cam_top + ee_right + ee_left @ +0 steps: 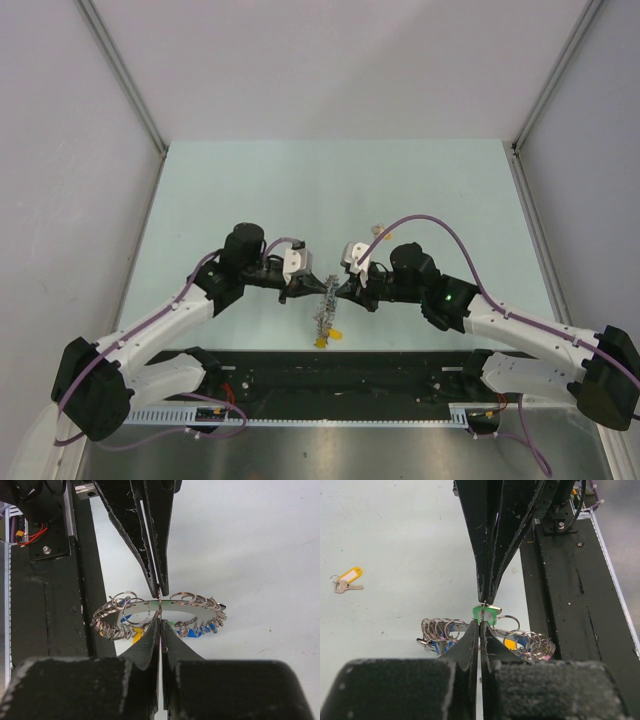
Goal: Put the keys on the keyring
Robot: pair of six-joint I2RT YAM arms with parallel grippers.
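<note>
Left gripper (480,626) is clenched on the large wire keyring (323,318) strung with grey metal keys. A small green-headed key (485,613) sits at that pinch. Right gripper (160,623) clamps the keyring opposite. A yellow-tagged silver key (377,230) lies beyond the keyring, apart.

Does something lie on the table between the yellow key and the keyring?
Nothing visible. In the left wrist view the table between the yellow key and the keyring is bare.
</note>
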